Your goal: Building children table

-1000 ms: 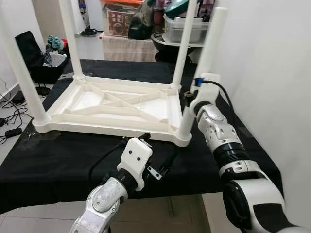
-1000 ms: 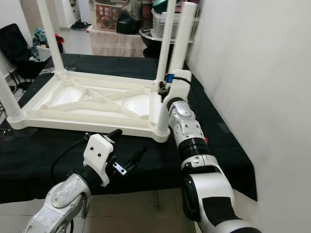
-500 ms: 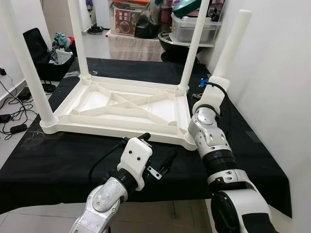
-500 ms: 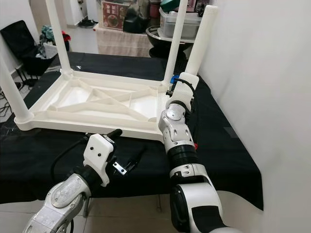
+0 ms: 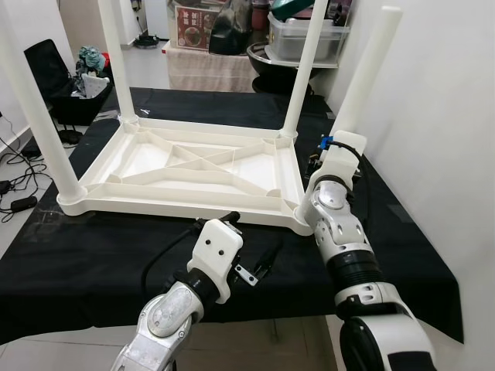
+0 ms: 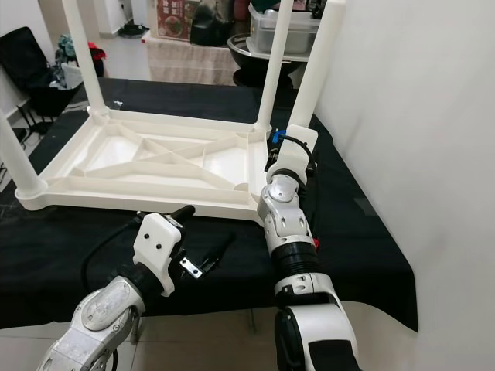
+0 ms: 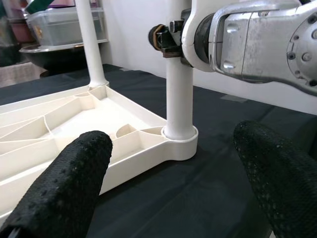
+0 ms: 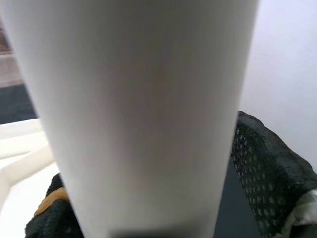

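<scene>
A white plastic children's table [image 5: 186,166] lies upside down on a black-covered worktop [image 5: 93,255], with its legs pointing up. My right gripper [image 8: 148,198] is shut on the near-right leg [image 5: 363,69], a little above where the leg meets the corner socket [image 7: 179,136]. Black fingertips [image 8: 267,168] press on both sides of the leg. My left gripper [image 5: 249,238] hovers low over the cloth in front of that same corner. It is open and holds nothing, with the fingers [image 7: 64,183] spread wide.
A white wall [image 5: 441,116] stands close along the right side. Behind the worktop are storage bins [image 5: 302,39] and a dark bowl; a black chair [image 5: 46,77] and floor cables [image 5: 15,193] are at the left. The worktop's front edge is just below my left arm.
The head view has shifted. My right forearm has swung in nearer the table corner, still gripping the leg. The left arm has not moved.
</scene>
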Tool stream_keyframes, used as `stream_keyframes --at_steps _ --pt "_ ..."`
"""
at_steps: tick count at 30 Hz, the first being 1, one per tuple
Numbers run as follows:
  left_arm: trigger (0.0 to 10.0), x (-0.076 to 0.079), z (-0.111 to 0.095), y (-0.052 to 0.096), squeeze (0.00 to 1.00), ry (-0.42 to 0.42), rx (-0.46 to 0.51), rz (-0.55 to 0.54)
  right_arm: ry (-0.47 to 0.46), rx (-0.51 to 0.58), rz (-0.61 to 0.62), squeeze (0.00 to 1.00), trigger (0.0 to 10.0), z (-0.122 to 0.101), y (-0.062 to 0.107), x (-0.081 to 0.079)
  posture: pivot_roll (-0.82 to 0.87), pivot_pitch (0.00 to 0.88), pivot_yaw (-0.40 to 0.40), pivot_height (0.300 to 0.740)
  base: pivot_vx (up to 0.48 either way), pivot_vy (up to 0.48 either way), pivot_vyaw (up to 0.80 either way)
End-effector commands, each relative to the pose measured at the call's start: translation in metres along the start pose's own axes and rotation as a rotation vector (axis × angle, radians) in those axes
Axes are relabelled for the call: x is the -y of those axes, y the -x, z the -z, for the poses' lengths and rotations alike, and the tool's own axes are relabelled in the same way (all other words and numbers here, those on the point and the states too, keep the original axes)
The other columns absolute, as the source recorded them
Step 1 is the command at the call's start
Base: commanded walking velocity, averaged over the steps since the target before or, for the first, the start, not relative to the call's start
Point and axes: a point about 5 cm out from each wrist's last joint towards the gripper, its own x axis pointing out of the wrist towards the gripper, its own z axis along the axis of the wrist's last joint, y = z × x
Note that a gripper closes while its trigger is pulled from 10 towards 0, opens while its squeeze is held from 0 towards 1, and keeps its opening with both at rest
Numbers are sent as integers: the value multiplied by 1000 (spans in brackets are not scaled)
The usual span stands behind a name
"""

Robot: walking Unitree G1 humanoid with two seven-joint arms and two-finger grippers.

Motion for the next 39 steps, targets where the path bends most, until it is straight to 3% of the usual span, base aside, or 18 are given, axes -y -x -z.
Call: stream_keyframes --at_steps 1,5,8,11,15,18,30,31,35,36,37,39 --pt "10000 -1 3 -1 0 -7 -9 1 0 34 -35 0 10000 2 5 3 95 38 -99 740 0 0 0" --pt "10000 -4 4 -1 0 -16 -13 -13 8 47 -180 0 10000 14 26 -2 87 25 -97 740 0 0 0" --pt "10000 -5 4 -1 0 -19 -14 -18 2 40 -205 0 10000 17 30 -2 87 25 -97 740 0 0 0" --pt "10000 -17 5 1 0 -52 -26 -89 -22 -2 -284 0 10000 26 34 -1 88 16 -95 740 0 0 0" --pt "10000 -29 8 3 0 -98 -55 -174 -12 2 -294 0 10000 28 28 2 90 13 -94 740 0 0 0" --pt "10000 -42 9 9 0 -128 -68 -236 11 18 -277 0 10000 22 14 6 97 12 -99 740 0 0 0" --pt "10000 -63 8 27 0 -199 -112 -391 26 7 -176 0 10000 11 -12 16 118 33 -110 740 0 0 0" --pt "10000 -70 21 36 0 -172 -201 -415 16 -1 -169 0 0 9 -16 16 122 44 -114 740 0 0 0" --pt "10000 -73 30 43 0 -132 -252 -427 25 13 -150 0 0 6 -18 16 122 45 -113 740 0 0 0" --pt "10000 -74 39 46 0 -98 -312 -411 12 14 -155 0 0 5 -19 15 120 55 -114 740 0 0 0" --pt "10000 -85 54 56 0 -64 -411 -431 2 20 -171 0 0 2 -19 12 120 67 -108 740 0 0 0" --pt "10000 -89 59 59 0 -48 -444 -439 1 22 -180 0 0 1 -20 10 120 67 -108 740 0 0 0"
